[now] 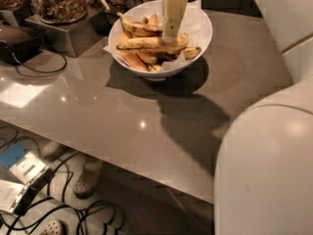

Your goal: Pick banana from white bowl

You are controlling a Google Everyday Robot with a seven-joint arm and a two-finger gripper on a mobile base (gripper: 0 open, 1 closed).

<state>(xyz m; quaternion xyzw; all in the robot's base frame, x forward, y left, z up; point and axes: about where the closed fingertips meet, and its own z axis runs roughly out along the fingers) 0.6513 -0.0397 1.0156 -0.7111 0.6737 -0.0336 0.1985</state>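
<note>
The white bowl [200, 33], lined with crumpled white paper, stands at the far side of the grey table and holds several bananas. The banana [146, 43], long, dull yellow with dark streaks, lies across the middle of the pile. My cream-coloured gripper [169, 35] hangs down from above into the bowl, its tip just over the right half of that banana. I cannot tell whether it touches the banana. My white arm [266, 165] fills the right foreground.
A glass jar of nuts [58, 1] stands on a metal box [66, 35] left of the bowl. A dark object with a cable [19, 40] lies at far left. The table's front edge [122, 168] runs diagonally; cables and shoes lie on the floor [85, 182] below.
</note>
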